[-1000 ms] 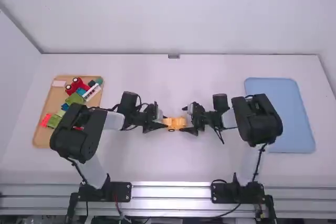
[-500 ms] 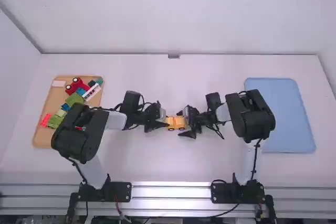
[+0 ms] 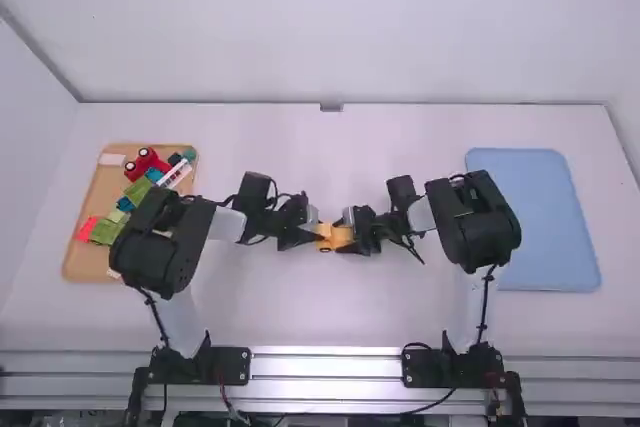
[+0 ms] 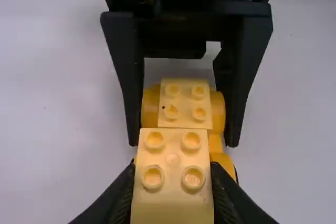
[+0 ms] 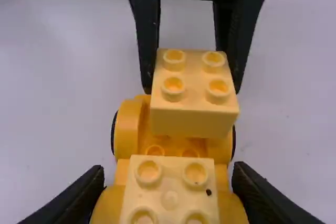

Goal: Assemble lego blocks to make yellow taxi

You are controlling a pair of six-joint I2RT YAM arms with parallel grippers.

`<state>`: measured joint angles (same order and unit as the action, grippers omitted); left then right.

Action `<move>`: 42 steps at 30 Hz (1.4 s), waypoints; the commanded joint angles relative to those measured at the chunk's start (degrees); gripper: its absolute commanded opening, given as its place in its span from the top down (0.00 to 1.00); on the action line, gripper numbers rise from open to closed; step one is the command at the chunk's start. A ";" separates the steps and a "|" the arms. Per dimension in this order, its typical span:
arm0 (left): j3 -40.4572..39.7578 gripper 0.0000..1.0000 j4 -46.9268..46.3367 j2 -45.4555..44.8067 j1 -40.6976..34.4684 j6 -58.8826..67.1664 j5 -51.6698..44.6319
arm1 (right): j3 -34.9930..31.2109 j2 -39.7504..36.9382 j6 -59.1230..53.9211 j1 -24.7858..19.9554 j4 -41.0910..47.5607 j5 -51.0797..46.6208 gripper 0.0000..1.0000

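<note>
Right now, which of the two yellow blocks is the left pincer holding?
The block over the end of the chassis nearer the left arm; the other block is flanked by the right pincer.

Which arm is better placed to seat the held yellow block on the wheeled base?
Left, I'd judge: its gripper already holds the yellow block over one end of the wheeled base, while the right gripper grips the other end and can brace it.

White table, tan tray at left, blue tray at right, yellow wheeled block car between them
</note>
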<state>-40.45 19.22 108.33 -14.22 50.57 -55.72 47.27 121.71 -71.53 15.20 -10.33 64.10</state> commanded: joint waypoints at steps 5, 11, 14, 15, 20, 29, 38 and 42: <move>-0.81 0.96 0.74 2.01 -1.22 0.22 -1.70 | 0.76 0.72 -0.28 -0.13 0.35 -0.02 0.53; -0.74 0.96 0.55 2.14 -1.20 0.22 -0.11 | 0.74 0.72 -0.28 -0.15 0.52 -0.02 0.53; -0.74 0.94 0.33 2.14 -1.25 0.24 0.04 | 0.72 0.72 -0.28 -0.13 0.55 -0.02 0.53; -0.76 0.93 0.31 2.14 -1.51 0.24 -0.66 | 0.72 0.72 -0.28 -0.15 0.52 -0.04 0.53; -0.74 0.94 0.35 2.14 -1.97 0.28 0.63 | 0.72 0.72 -0.28 -0.15 0.52 0.00 0.53; -0.74 0.91 0.35 2.14 -2.67 0.26 1.40 | 0.72 0.72 -0.28 -0.15 0.52 -0.02 0.54; -1.38 0.30 0.35 2.12 -2.27 -0.04 1.16 | 0.72 0.72 2.03 -0.13 0.13 -1.16 0.54; -2.01 0.27 0.26 0.96 -2.29 -0.20 0.92 | 0.72 0.72 2.25 -0.15 0.22 -1.38 0.54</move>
<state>-41.23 19.73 109.71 -16.14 50.54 -54.13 47.24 121.71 -69.97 15.16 -10.39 63.83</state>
